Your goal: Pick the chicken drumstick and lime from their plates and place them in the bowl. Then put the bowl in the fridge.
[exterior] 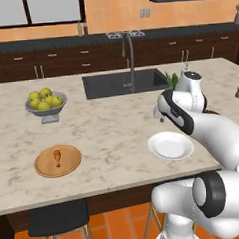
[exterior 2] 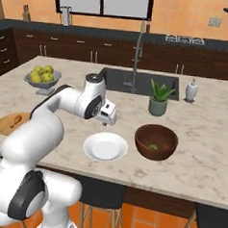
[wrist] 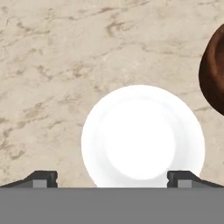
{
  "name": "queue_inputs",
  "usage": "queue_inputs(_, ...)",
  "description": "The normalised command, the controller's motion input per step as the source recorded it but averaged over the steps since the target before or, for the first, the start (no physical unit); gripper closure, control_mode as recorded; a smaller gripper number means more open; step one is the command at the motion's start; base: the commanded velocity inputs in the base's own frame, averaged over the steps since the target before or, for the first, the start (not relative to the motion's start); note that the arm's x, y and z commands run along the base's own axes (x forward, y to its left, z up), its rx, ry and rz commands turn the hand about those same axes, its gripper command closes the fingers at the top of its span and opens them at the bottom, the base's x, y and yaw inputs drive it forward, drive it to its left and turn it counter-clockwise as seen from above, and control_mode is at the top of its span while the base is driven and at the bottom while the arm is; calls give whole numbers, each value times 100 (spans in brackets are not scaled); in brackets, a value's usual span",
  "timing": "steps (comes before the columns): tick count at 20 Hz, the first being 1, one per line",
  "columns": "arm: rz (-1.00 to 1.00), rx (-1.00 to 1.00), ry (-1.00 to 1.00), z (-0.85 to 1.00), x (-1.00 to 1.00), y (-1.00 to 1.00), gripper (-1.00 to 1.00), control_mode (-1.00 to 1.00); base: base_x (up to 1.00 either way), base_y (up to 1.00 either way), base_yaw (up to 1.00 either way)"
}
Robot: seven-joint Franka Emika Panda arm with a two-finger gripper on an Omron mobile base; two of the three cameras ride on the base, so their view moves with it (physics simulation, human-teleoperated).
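The orange-brown chicken drumstick point(exterior: 57, 156) lies on the tan wooden plate point(exterior: 69, 167) at the island's near left, also seen as the wooden plate point(exterior 2: 4, 126) in the right base view. The white plate point(exterior 2: 105, 147) point(wrist: 142, 135) is bare. To its right stands the dark wooden bowl point(exterior 2: 156, 138) point(wrist: 214, 74) with the small green lime point(exterior 2: 152, 146) inside it. My gripper point(exterior 2: 107, 121) point(exterior: 161, 120) point(wrist: 113, 179) hovers just above the white plate, open, with nothing between its fingers. The fridge is out of view.
A grey footed fruit bowl point(exterior: 46, 103) of yellow-green fruits stands at the far left. The sink point(exterior: 124, 82) with its faucet lies behind. A potted plant point(exterior 2: 159, 97) and a soap dispenser point(exterior 2: 191, 90) stand behind the wooden bowl. Stools point(exterior: 57, 218) sit under the front edge.
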Motion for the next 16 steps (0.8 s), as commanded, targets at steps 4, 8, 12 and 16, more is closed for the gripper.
queue_inputs(4,0,0,0,-5,0,49,-100,-100,13,9,0)
queue_inputs(8,0,-1,0,-6,0,100,-100,-100,0,0,0)
queue_inputs(12,4,0,5,0,7,100,-100,-100,0,0,0)
queue_inputs(16,2,0,6,0,22,100,-100,-100,0,0,0)
